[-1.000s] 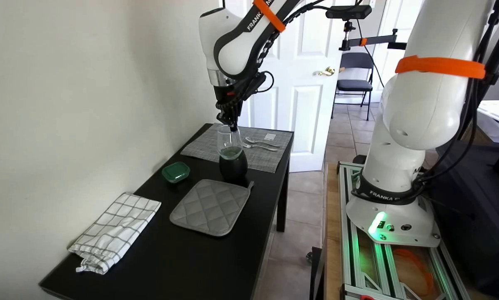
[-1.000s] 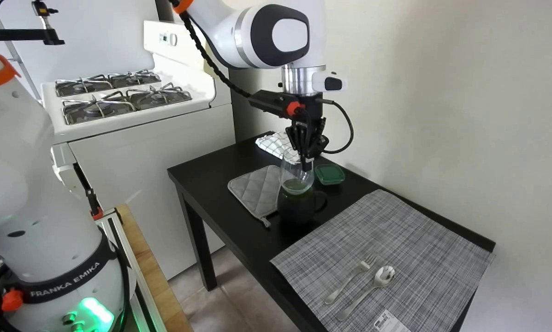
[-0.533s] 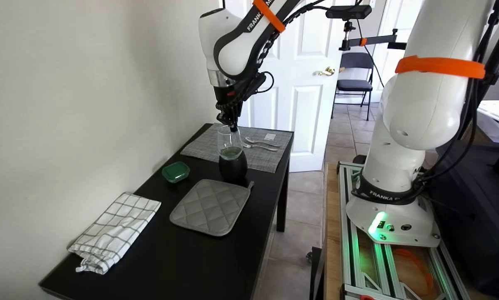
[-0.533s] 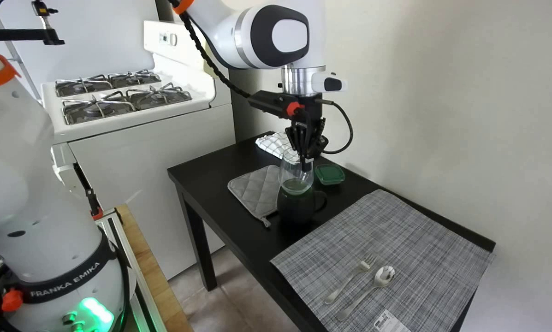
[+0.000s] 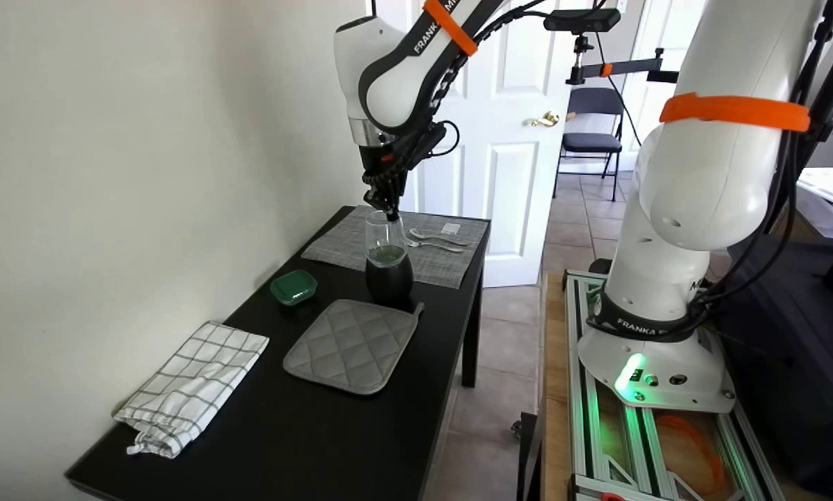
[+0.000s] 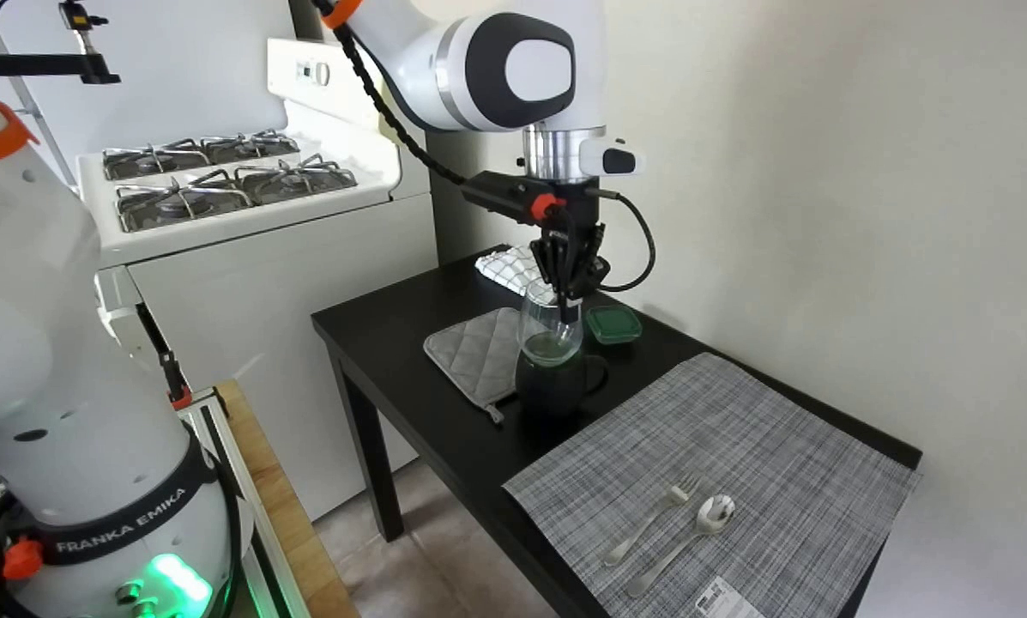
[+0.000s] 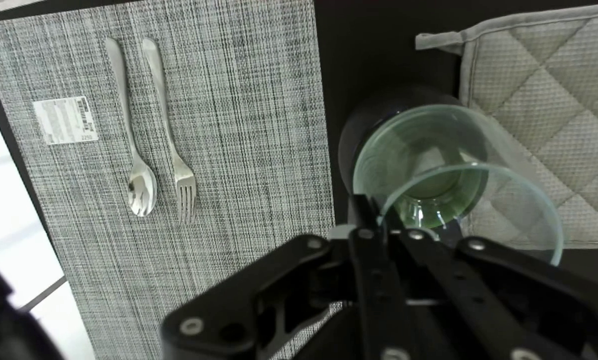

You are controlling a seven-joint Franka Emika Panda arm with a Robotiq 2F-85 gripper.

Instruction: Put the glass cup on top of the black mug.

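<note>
The table [image 6: 393,330] holds a mug [image 6: 551,390], fingers [image 6: 570,312] a glass cup [image 6: 540,324] above.

Mug [image 6: 549,393] stands beneath cup [image 6: 540,330] between placemat [image 6: 762,438] and potholder [image 6: 477,352].

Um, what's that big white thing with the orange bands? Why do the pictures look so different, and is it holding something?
The big white thing is a robot arm, and a person steers it. Its hand is a black gripper, which works like a pincher. Two pictures are taken from outside the robot. The other one is taken from its wrist, looking down past the gripper.

The gripper is pinching the rim of a clear glass cup. The cup's bottom is at the top of the black mug; I can't tell if it rests there.

The mug stands on a black table. Also there: a grey quilted potholder, a green-lidded container, a checked towel, and a grey placemat with a fork and spoon on it.
</note>
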